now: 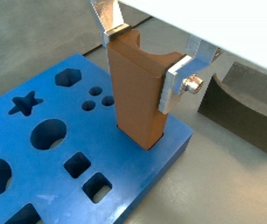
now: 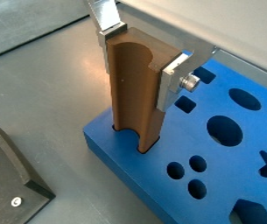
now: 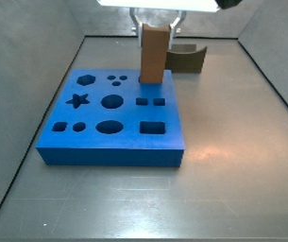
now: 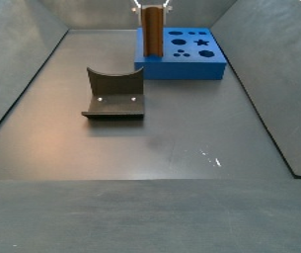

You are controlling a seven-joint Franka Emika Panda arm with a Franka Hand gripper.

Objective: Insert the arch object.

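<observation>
While the gripper (image 1: pixel 147 54) hangs over the blue board's (image 3: pixel 93 132) far edge, its fingers (image 1: pixel 177 80) clamp the arch object (image 1: pixel 137 92) upright, lower end seemingly in a slot there; the fixture (image 4: pixel 113 96) stands apart on the table (image 3: pixel 222 198).

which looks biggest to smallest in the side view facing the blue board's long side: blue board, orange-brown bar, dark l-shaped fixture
1. Blue board with cut-out holes, clearly largest.
2. Tall orange-brown bar, upright at the board's far edge, held in the gripper.
3. Dark L-shaped fixture; farther back and partly hidden, so less sure.
</observation>
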